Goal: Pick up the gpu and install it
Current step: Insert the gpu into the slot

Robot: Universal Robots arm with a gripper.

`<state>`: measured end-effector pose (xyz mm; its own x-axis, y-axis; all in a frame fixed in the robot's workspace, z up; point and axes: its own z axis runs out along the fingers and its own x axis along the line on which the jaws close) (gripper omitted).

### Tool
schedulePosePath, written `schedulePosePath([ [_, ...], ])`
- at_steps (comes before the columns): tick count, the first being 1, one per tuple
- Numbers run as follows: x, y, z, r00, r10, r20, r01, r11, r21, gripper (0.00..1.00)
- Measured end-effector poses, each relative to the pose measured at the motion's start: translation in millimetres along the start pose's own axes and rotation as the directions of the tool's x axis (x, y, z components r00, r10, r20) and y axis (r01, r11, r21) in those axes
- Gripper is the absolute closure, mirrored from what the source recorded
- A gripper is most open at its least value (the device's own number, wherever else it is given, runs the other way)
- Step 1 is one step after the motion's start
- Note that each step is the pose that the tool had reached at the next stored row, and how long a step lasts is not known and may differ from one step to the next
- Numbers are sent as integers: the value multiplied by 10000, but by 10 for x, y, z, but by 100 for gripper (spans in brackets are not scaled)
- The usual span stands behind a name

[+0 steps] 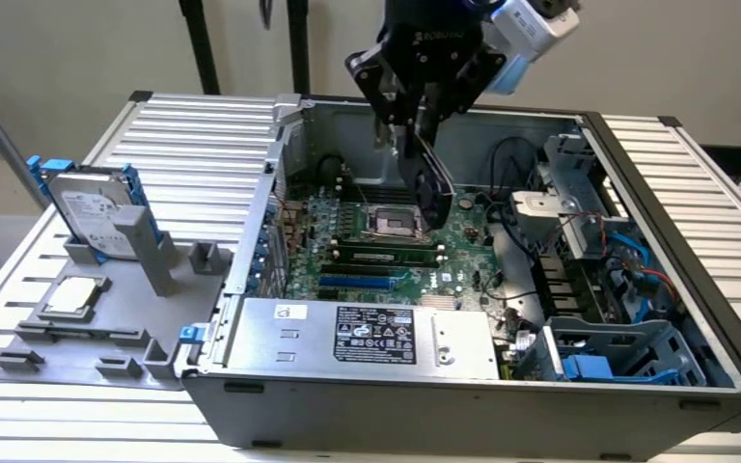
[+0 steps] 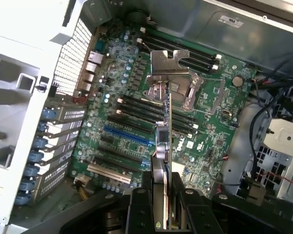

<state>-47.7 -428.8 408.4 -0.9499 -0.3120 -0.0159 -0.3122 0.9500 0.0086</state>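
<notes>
Currently | pincer (image 1: pixel 416 130) clamped on gpu (image 1: pixel 428 188) | card hangs edge-down over motherboard (image 1: pixel 467 231) inside open case (image 1: pixel 384 424) | advice: likely best kept upright, squared to slot, bracket toward rear.

gripper (image 2: pixel 162 190): black fingers (image 2: pixel 140 207) pressed on both faces of the gpu, card pinched between them
gpu (image 2: pixel 165 131): seen edge-on, hung over the motherboard; contact with any slot could not be told
bracket (image 2: pixel 169 61): silver, at the card end far from the fingers
motherboard (image 2: pixel 112 105): green, lay flat inside the open case
cpu socket (image 2: pixel 198 90): metal frame, just beside the bracket
blue slot (image 2: pixel 127 136): long, among black slots, beside the card's line
blue clips (image 2: pixel 35 156): row along the case wall, near the perforated grille (image 2: pixel 73 58)
</notes>
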Motion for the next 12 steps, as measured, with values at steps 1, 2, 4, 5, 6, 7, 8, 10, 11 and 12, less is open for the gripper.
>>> schedulePosePath([
  [1,0,0,7,9998,-179,-1,179,9998,-4,73],
  [2,0,0,14,9994,-354,-3,354,9994,-6,73],
  [4,0,0,29,9975,-713,-5,713,9975,-12,73],
  [5,1,0,38,9959,-908,-6,908,9959,-15,73],
  [6,1,0,47,9941,-1087,-7,1087,9941,-19,73],
  [7,1,0,55,9919,-1267,-9,1267,9919,-21,73],
  [8,1,0,63,9895,-1443,-10,1443,9895,-24,73],
  [10,1,-1,80,9836,-1803,-12,1803,9836,-30,73],
  [11,2,-1,88,9802,-1981,-14,1981,9802,-33,73],
  [12,2,-1,97,9765,-2156,-15,2156,9765,-36,73],
])
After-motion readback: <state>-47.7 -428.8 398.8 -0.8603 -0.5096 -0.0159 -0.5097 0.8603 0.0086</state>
